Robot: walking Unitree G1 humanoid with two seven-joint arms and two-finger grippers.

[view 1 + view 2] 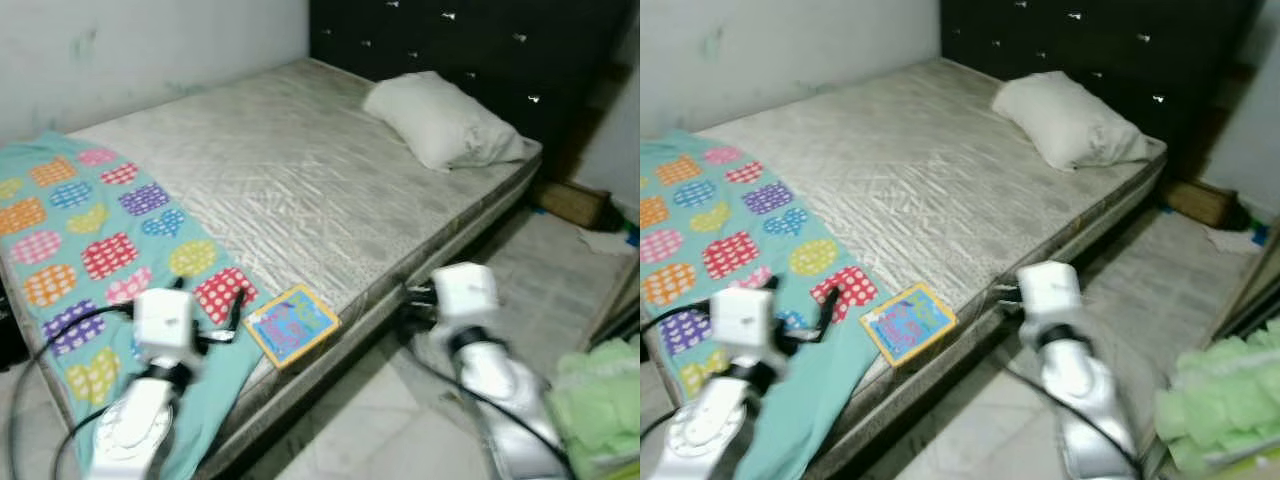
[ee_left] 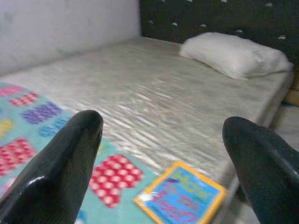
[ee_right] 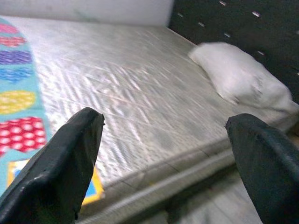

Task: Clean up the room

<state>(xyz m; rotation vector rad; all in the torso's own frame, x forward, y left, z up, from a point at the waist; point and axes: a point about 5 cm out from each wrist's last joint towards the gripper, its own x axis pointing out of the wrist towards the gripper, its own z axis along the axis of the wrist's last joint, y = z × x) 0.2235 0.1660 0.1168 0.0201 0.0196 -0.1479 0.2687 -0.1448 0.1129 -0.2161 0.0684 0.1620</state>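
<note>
Book (image 1: 291, 325) lies flat at the mattress (image 1: 300, 180) edge, touching the heart-patterned blanket (image 1: 90, 250). Left tool (image 2: 163, 158), spread wide, hovers just short of it; right tool (image 3: 163, 163), equally wide, hangs beside the bed. Approach stage, judged: next, lower the left tool astride the book.

Book (image 1: 291, 325): we see a thin, square children's book with a yellow border and a blue cover bearing coloured lettering. It lies flat, face up, turned cornerwise, at the near edge of the bed (image 1: 300, 180), at about 6 o'clock on the mattress.

Blanket (image 1: 90, 250): we see a teal cloth printed with dotted hearts in red, orange, yellow, purple, pink and blue. It is spread over the 9 o'clock end of the bed and hangs off the near edge. The book's corner lies just beside its red heart.

Pillow (image 1: 440, 120): we see a white, rumpled pillow lying flat at 2 o'clock, near the dark headboard (image 1: 450, 40).
</note>
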